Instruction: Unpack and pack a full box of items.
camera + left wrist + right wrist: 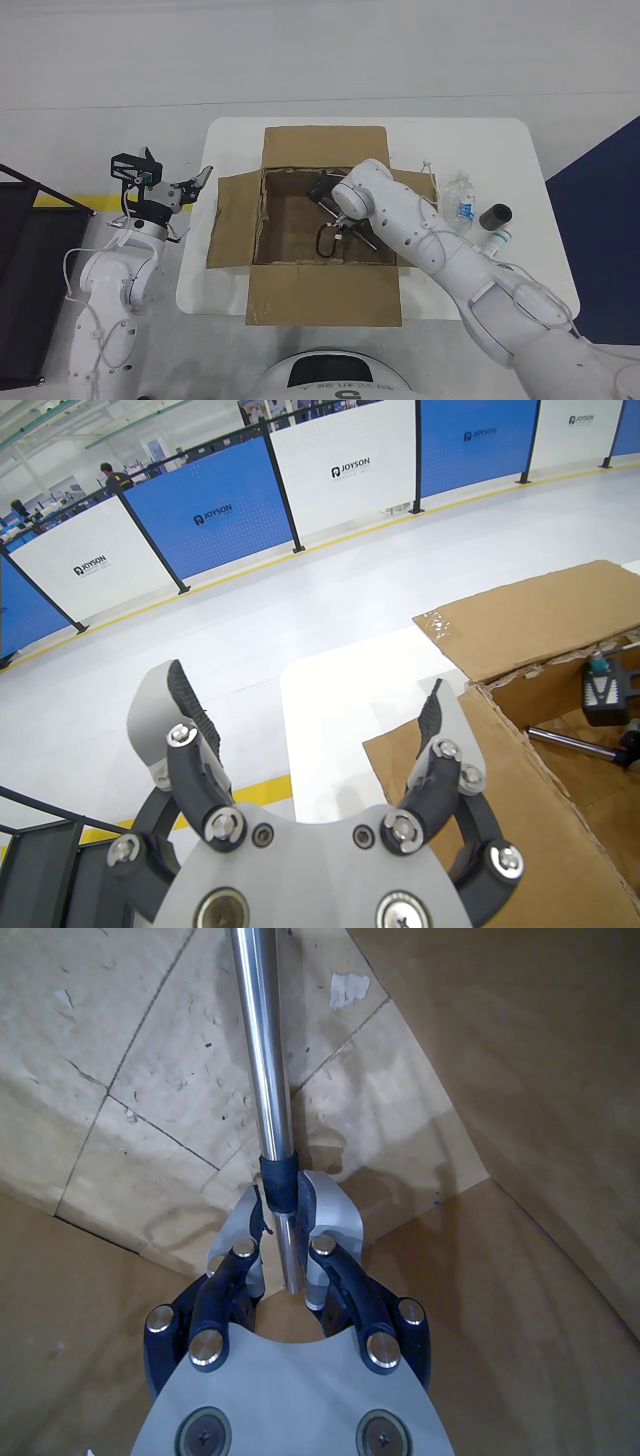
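An open cardboard box (300, 150) stands on the white table (470, 135). My right gripper (280, 1200) is down inside the box, part open around a shiny metal rod (265, 1053) at its black band. In the top view that arm's gripper (338, 232) sits near the box's middle, beside a black looped part (326, 243). The left wrist view looks into the box (525, 620) at the rod (570, 742) and a black pedal-like block (602, 695). My left gripper (310, 695) hangs open and empty off the table's left edge, also seen from above (178, 188).
To the right of the box stand a clear water bottle (460, 198), a black cylinder (495, 216) and a small white bottle (499, 240). A dark rack (25, 250) stands on the floor at the far left. The box flaps (325, 295) lie spread outward.
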Robot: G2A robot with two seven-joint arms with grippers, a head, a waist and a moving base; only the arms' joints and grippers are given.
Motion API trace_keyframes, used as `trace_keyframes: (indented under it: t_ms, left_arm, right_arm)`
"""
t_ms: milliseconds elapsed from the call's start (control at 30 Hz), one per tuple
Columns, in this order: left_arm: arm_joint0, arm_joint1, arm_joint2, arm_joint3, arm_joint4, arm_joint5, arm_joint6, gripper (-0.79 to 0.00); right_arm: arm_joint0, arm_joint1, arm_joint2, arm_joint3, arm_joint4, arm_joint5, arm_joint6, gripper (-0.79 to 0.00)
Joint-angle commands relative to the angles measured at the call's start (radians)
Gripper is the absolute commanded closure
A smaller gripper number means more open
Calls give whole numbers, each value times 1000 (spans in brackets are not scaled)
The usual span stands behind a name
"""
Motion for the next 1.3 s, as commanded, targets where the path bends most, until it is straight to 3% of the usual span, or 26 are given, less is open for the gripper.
trace_keyframes:
  t_ms: [0,333,400,433,467,733,967,1267]
  left_arm:
    - [0,0,0,0,0,0,0,-785]
    - [0,0,0,0,0,0,0,-785]
    - [0,0,0,0,0,0,0,-785]
    - [0,0,0,0,0,0,0,-785]
    - [0,0,0,0,0,0,0,-785]
    - [0,0,0,0,0,0,0,-785]
    - [0,0,0,0,0,0,0,-785]
    - [0,0,0,0,0,0,0,-785]
  right_arm:
    - [5,-5,-2,17,6,-6,-11,-123]
    - [26,-34,-19,73,22,-21,-69,-120]
    - [28,-38,-17,77,30,-24,-82,-95]
    - [29,-39,-16,79,32,-24,-84,-12]
    - [30,-40,-15,81,32,-22,-85,0]
    - [20,-39,4,61,13,11,-95,0]
    - [-59,-2,81,-119,-15,52,-101,0]
    - [-291,83,285,-538,-92,75,-109,0]
